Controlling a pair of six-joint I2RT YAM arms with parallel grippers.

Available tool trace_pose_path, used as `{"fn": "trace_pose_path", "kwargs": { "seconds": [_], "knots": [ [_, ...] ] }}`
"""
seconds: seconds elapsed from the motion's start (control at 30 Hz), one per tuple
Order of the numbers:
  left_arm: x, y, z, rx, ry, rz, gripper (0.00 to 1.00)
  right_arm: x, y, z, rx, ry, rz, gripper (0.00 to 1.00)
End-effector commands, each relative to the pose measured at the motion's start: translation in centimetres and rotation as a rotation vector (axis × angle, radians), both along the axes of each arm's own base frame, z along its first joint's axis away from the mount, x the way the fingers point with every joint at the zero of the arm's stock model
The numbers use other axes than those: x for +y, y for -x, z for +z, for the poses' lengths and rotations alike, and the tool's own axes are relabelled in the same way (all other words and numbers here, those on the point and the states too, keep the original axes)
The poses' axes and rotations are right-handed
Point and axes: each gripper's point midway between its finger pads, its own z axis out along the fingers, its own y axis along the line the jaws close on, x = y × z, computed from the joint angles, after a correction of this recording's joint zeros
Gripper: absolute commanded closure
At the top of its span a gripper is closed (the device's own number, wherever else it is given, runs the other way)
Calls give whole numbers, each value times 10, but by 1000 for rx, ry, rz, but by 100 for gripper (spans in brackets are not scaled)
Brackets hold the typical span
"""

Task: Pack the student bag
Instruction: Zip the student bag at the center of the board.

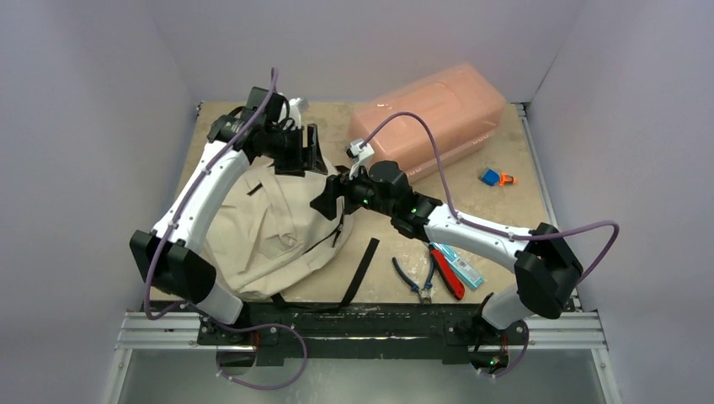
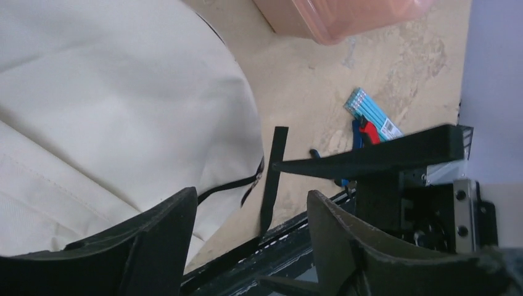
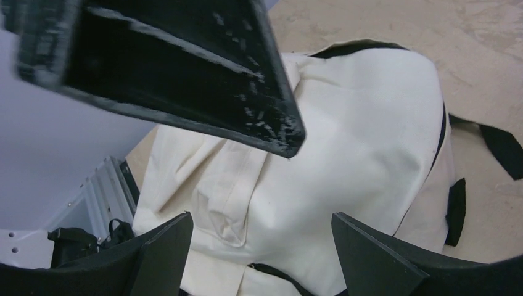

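The student bag (image 1: 269, 223) is a cream fabric backpack with black trim, lying flat at the left of the table. It fills the left of the left wrist view (image 2: 92, 111) and the middle of the right wrist view (image 3: 345, 142). My left gripper (image 1: 310, 151) hangs over the bag's far end, jaws open and empty (image 2: 250, 216). My right gripper (image 1: 333, 195) is close beside it at the bag's right edge, jaws wide open and empty (image 3: 262, 240), looking down on the bag. Each wrist view shows a black finger of the other gripper.
A translucent pink plastic box (image 1: 429, 118) stands at the back. A red utility knife, dark-handled pliers (image 1: 411, 282) and a blue pencil pack (image 1: 461, 267) lie front right. A small blue-and-orange object (image 1: 493, 178) lies at the right. A black strap (image 1: 362, 269) trails from the bag.
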Motion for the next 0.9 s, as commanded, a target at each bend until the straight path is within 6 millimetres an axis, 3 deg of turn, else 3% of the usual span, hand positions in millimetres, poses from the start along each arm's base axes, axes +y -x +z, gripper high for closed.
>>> {"fn": "trace_pose_path", "kwargs": {
  "seconds": [0.0, 0.1, 0.23, 0.33, 0.47, 0.63, 0.87],
  "knots": [
    [1, 19, 26, -154, 65, -60, 29, -1, 12, -12, 75, 31, 19, 13],
    [18, 39, 6, -180, 21, -33, 21, -19, 10, -20, 50, 92, -30, 11],
    [16, 70, -23, -146, 101, -1, 24, -43, 13, -35, -9, 218, -108, 12],
    [19, 85, -52, -112, 130, 86, 27, -57, 25, -55, 60, 322, -178, 14],
    [24, 98, -74, -141, 149, 208, 32, -50, 55, -72, 86, 347, -222, 22],
    [21, 109, -84, -164, 149, 239, 36, -45, 58, -109, 176, 419, -282, 42],
    [22, 117, -101, -129, 140, 246, 39, -26, 51, -125, 183, 445, -313, 40]
  ]
}}
